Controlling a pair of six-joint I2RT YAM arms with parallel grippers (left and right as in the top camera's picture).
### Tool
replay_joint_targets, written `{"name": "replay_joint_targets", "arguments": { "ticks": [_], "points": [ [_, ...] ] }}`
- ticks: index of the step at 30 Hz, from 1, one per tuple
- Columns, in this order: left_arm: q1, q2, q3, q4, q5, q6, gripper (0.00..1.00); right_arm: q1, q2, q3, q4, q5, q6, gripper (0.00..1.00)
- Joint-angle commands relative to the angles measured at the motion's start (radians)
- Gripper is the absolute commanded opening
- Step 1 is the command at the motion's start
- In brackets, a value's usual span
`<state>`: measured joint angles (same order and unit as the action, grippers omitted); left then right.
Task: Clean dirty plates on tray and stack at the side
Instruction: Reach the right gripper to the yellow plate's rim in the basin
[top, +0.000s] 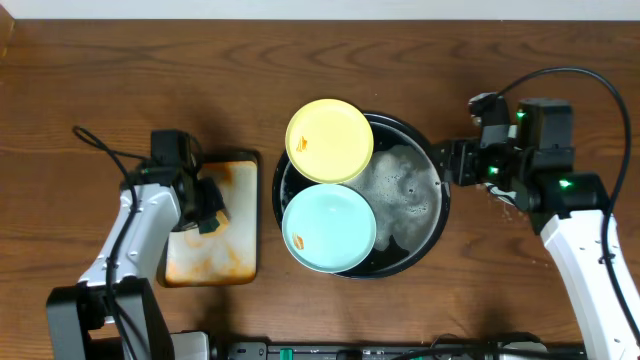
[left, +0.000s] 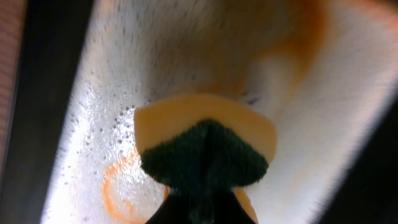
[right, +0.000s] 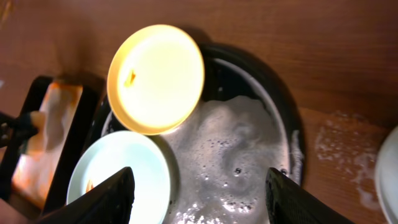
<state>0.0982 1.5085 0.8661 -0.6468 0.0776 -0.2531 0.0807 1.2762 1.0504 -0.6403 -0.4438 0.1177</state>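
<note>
L fingers (top: 207, 207) tight on sponge (left: 205, 152) over stained tray (top: 215, 265); R fingers (right: 106, 199) apart nr black tray (right: 289, 124)

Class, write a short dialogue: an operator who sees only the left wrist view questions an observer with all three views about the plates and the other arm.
Operator: I see only a sponge over a stained tray. Where are the plates?
Observer: The yellow plate and the blue plate sit on the left side of the foamy black tray.
Operator: And the right end effector?
Observer: It is open, beside that tray's right rim.
</note>
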Motion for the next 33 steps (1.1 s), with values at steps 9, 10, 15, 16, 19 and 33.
{"name": "replay_joint_targets", "arguments": {
  "ticks": [9, 10, 15, 16, 19, 33],
  "points": [
    [0.005, 0.011, -0.222, 0.288, -0.049, 0.051, 0.08, 0.127, 0.041, 0.000, -0.058, 0.036, -0.072, 0.64],
    [0.005, 0.016, -0.230, 0.290, -0.049, 0.051, 0.08, 0.148, 0.071, 0.000, -0.079, 0.035, -0.072, 0.64],
    [0.005, 0.023, -0.227, 0.240, -0.048, 0.029, 0.08, 0.228, 0.195, 0.000, -0.146, 0.036, -0.075, 0.62],
    [0.005, 0.023, -0.224, 0.229, -0.043, 0.023, 0.08, 0.240, 0.219, 0.000, -0.145, 0.037, -0.075, 0.61],
    [0.005, 0.020, -0.203, 0.194, -0.022, 0.024, 0.08, 0.260, 0.285, 0.000, -0.072, 0.079, -0.082, 0.56],
    [0.005, 0.006, -0.108, 0.102, 0.034, 0.059, 0.08, 0.270, 0.484, 0.000, 0.448, 0.169, -0.081, 0.50]
  ]
}}
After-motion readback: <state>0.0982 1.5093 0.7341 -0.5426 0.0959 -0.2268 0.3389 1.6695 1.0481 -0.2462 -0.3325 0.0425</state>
